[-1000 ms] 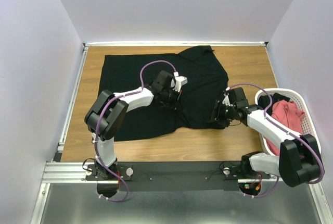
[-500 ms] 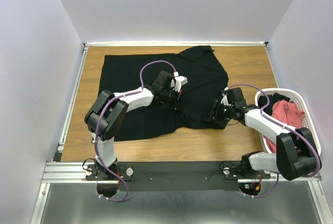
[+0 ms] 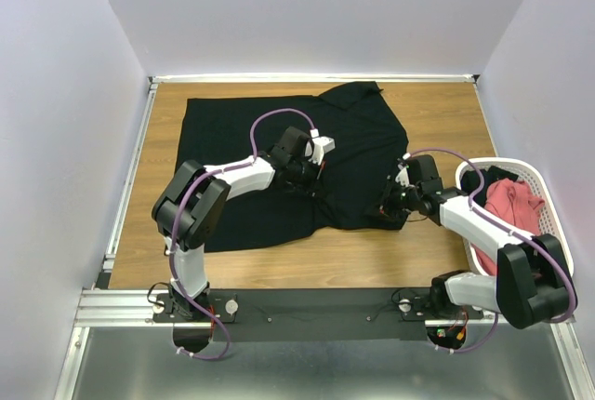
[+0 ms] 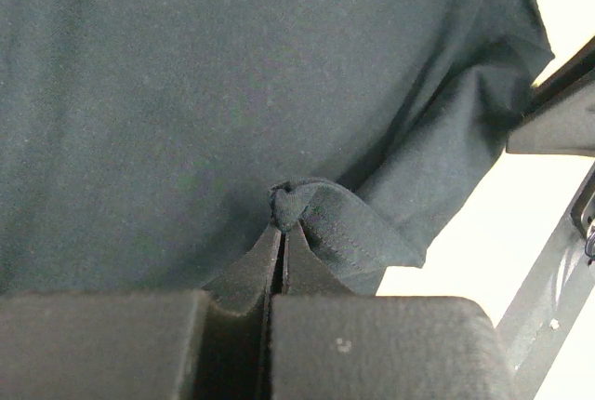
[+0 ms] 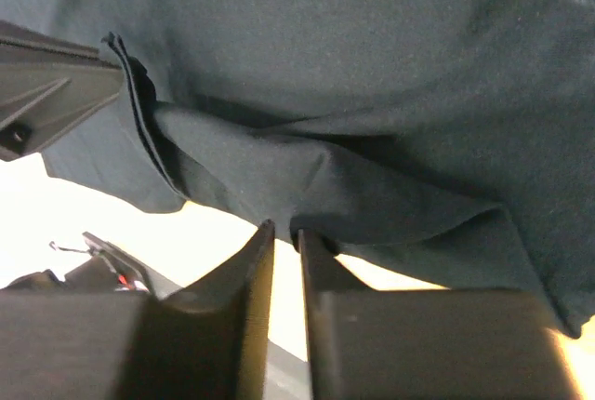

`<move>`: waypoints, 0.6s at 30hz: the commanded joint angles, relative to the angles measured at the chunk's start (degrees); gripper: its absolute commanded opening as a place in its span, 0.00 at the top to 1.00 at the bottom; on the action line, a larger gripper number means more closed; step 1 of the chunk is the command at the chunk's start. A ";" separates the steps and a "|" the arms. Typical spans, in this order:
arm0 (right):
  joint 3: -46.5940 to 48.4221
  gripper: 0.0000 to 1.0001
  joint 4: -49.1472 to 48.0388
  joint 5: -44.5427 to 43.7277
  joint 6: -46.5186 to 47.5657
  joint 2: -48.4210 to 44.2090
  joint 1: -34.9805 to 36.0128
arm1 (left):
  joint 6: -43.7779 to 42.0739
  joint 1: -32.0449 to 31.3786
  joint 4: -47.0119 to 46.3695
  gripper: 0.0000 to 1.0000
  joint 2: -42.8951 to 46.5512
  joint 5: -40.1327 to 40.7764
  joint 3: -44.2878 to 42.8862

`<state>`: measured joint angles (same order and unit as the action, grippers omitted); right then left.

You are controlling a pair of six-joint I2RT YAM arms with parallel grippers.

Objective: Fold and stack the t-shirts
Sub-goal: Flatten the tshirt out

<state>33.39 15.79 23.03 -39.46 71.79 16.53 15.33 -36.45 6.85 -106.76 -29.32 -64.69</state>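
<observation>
The large black t-shirt (image 3: 246,130) lies spread on the wooden table. My left gripper (image 3: 314,180) rests near the shirt's middle, shut on a small pinched fold of its cloth (image 4: 296,203). My right gripper (image 3: 387,213) is at the shirt's lower right hem. In the right wrist view its jaws (image 5: 284,231) stand nearly together with a thin bright gap, and the hem (image 5: 390,205) lies right at the tips. Whether cloth is pinched there I cannot tell. A salmon-red t-shirt (image 3: 517,203) is bunched in the basket.
The white mesh basket (image 3: 509,164) stands at the table's right edge, beside my right arm, with some dark cloth (image 3: 488,180) in it too. Bare wood (image 3: 363,256) shows in front of the shirt. White walls close in on three sides.
The right gripper's jaws have closed from wide apart to a thin gap at the shirt's hem, and that gripper has shifted slightly. The left gripper has kept its pinch and not moved.
</observation>
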 commanded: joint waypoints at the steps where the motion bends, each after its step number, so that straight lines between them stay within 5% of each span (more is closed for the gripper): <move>1: 0.54 0.90 -0.85 0.79 -0.44 -1.47 0.43 | 0.22 0.24 -0.70 1.00 -0.47 -1.26 0.96; 4: 0.63 0.99 -0.15 0.88 -1.05 -3.32 0.34 | 0.40 0.23 0.18 1.00 0.94 -0.74 1.23; 18: 7.83 0.99 25.66 -1.23 0.35 -9.65 0.34 | 0.22 -6.43 7.02 1.00 12.36 0.93 6.58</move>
<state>38.48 30.35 23.05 -40.29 63.92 16.53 15.94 -39.46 10.28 -97.27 -28.97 -59.81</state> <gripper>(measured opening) 0.010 0.010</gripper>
